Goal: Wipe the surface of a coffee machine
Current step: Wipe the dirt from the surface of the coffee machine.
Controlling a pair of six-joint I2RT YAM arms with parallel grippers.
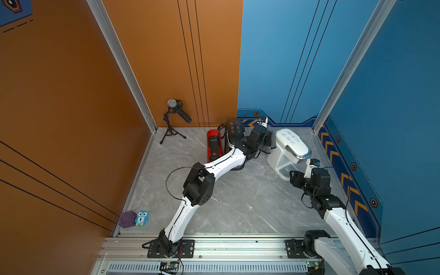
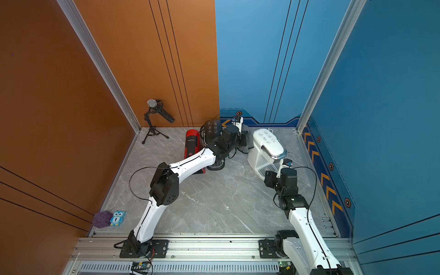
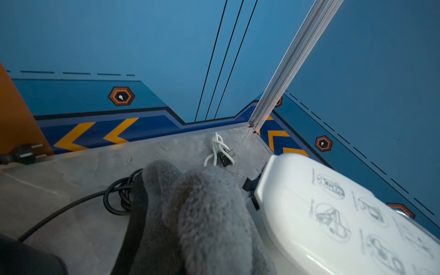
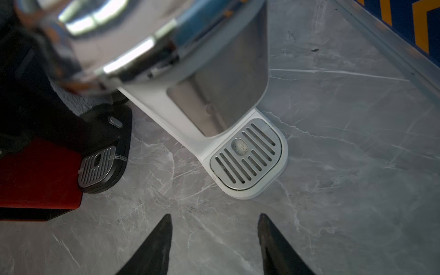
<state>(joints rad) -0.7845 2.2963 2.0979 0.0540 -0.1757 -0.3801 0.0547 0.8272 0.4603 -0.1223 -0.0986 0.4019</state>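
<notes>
Left tool (image 1: 268, 141) clenches a fluffy grey cloth (image 3: 202, 214) beside the white plastic coffee machine (image 3: 333, 214); right tool (image 4: 214, 215) gapes empty near it.

1 cloth (image 3: 202, 214) in left pincer (image 1: 268, 142), beside coffee machine (image 3: 333, 214); drip tray (image 4: 246, 157) ahead of right pincer (image 4: 214, 238); cable (image 3: 219, 150) beyond left pincer.
</notes>
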